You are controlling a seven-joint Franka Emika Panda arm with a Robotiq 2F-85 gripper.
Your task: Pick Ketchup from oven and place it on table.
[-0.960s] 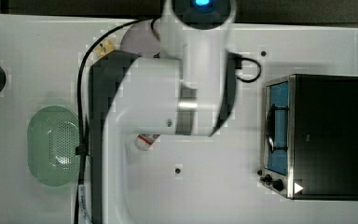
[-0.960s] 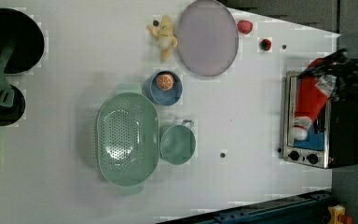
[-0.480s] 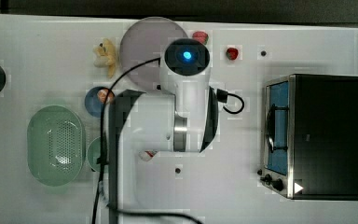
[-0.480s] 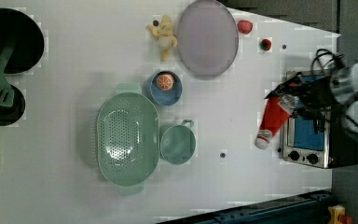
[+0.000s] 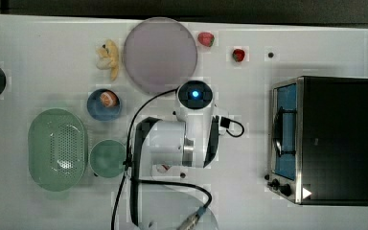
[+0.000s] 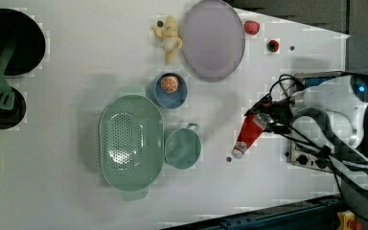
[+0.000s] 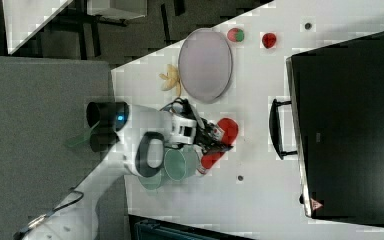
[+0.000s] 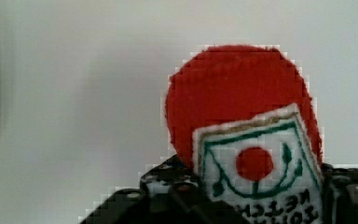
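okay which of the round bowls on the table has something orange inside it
The blue bowl, between the lavender plate and the green colander. The teal cup beside the colander looks empty.

Arm (image 5: 182,143) over table (image 5: 38,48) centre (oven (image 5: 335,139) at top view's right).

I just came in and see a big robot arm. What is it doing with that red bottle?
The robot's gripper is holding the ketchup bottle over the white table, cap pointing down, beside the green cup. The oven it belongs to in this job stands off to the top view's right. The bottle is not let go yet.
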